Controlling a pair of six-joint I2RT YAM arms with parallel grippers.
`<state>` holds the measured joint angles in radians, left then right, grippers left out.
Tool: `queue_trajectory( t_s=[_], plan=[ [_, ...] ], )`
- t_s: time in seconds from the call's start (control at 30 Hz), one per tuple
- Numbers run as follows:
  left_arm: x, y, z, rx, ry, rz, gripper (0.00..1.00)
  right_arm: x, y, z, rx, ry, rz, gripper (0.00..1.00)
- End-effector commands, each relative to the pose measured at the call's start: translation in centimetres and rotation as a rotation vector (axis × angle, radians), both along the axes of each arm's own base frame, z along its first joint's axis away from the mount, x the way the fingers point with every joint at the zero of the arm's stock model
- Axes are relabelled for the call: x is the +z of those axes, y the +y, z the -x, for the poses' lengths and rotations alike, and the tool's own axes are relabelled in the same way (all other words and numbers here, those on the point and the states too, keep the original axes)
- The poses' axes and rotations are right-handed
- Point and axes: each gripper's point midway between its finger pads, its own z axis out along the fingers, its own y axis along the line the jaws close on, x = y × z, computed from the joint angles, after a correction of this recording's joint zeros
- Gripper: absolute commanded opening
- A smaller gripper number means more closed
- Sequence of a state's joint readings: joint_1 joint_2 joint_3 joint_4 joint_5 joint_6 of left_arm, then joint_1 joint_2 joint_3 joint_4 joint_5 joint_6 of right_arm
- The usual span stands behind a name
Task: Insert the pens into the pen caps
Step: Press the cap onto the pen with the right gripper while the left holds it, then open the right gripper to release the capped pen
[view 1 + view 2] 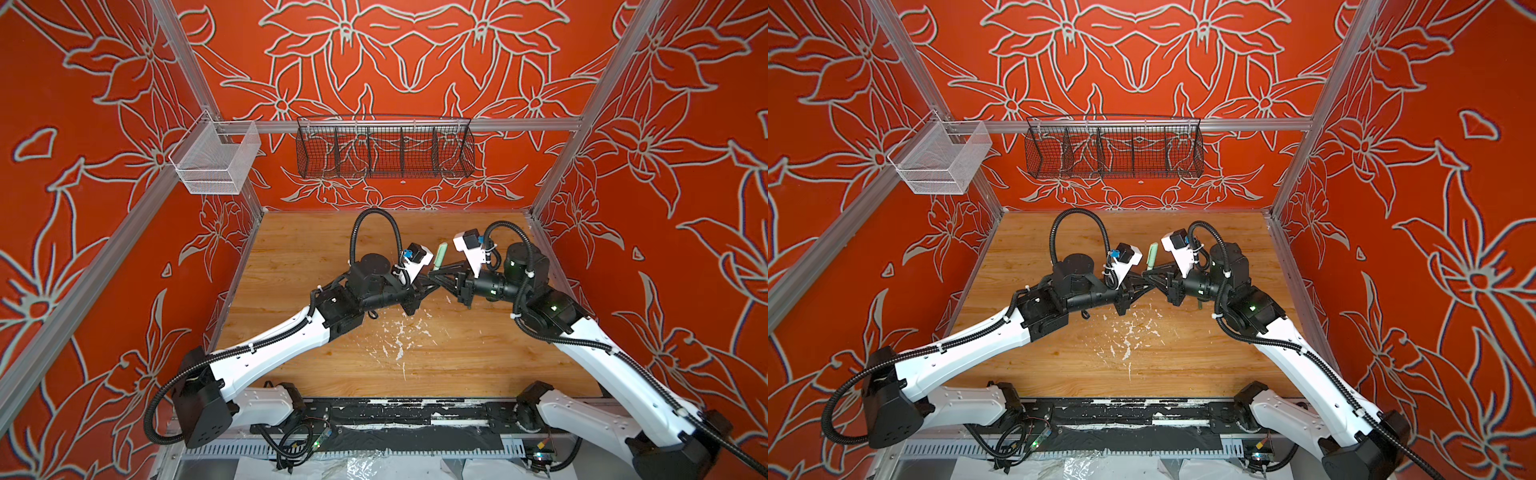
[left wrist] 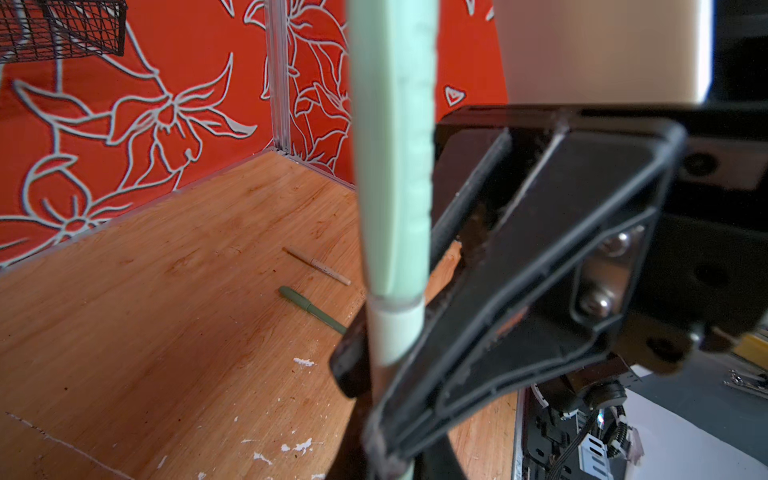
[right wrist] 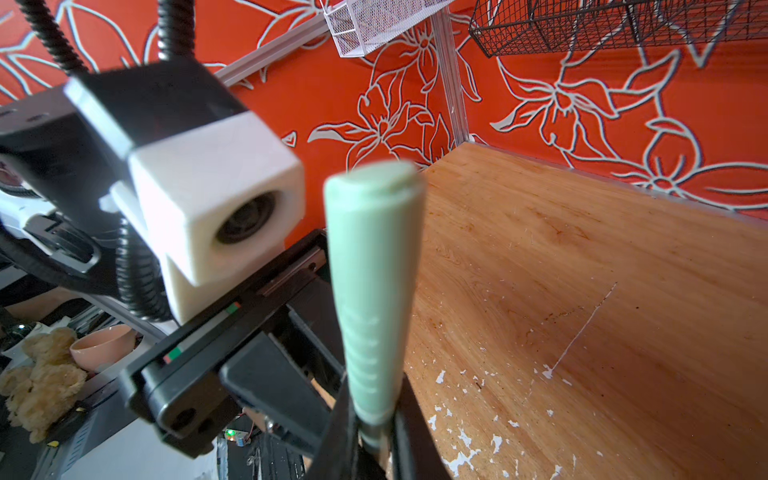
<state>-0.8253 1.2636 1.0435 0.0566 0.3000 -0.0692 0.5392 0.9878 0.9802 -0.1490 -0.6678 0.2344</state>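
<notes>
Both grippers meet at mid-table in both top views. The pale green pen cap [image 1: 441, 255] [image 1: 1152, 254] sticks up from between them, seated over the end of the pale green pen [image 2: 395, 332]. My right gripper [image 3: 376, 440] [image 1: 433, 275] is shut on that pen just below the cap [image 3: 374, 270]. My left gripper [image 2: 390, 457] [image 1: 424, 280] is shut on the same pen further down, with its jaws blurred. On the table beyond lie a tan pen [image 2: 318, 266] and a dark green pen [image 2: 311, 309]. Whether those two carry caps I cannot tell.
White paint flecks [image 1: 399, 336] dot the wooden table [image 1: 291, 257] in front of the grippers. A black wire basket [image 1: 384, 151] hangs on the back rail and a white mesh basket [image 1: 216, 160] on the left rail. The left arm's wrist camera [image 3: 216, 208] sits close beside the cap.
</notes>
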Motion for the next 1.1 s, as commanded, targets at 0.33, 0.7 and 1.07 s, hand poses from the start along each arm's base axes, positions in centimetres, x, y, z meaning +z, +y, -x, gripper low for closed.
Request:
queue_trajectory(
  t_s=[0.33,0.7,1.07],
  plan=[
    [1.0,-0.8,0.6,-0.058,-0.021,0.002,0.19,-1.5,0.2,0.7,0.041,-0.006,0.07,0.0],
    [1.7,0.3,0.2,-0.023,-0.041,0.023,0.24,-2.0,0.2,0.8,0.043,0.011,0.063,0.0],
    [1.6,0.8,0.3,-0.005,-0.045,0.028,0.0,-2.0,0.2,0.8,0.033,0.021,0.043,0.0]
  ],
)
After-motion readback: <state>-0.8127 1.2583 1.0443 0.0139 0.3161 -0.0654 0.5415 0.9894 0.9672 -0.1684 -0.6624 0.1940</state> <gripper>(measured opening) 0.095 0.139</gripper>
